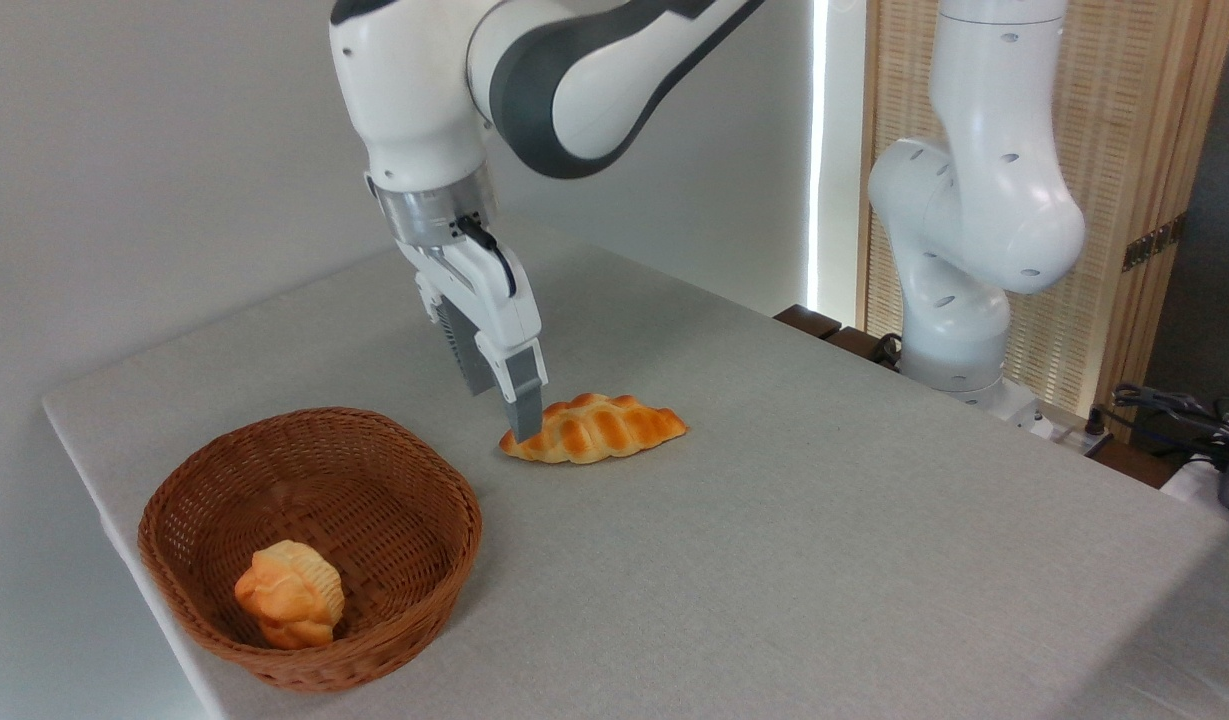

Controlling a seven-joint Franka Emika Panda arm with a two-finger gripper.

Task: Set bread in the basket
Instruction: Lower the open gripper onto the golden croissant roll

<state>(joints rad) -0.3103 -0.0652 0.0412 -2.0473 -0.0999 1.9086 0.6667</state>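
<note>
The bread (599,428), a braided golden loaf, lies flat on the table near the middle. My gripper (501,412) hangs over its left end, pointing down. The near finger (524,405) reaches down to the loaf's left tip, and the other finger shows as a grey block behind and to the left. The fingers stand apart, so the gripper looks open with nothing held. The basket (174,500), round brown wicker, sits at the front left of the table, left of and below the loaf in the picture.
A small orange muffin-shaped pastry (290,594) lies inside the basket. The arm's white base (959,330) stands at the table's far right edge, with cables (1174,405) beyond it. The table edge runs close by the basket on the left.
</note>
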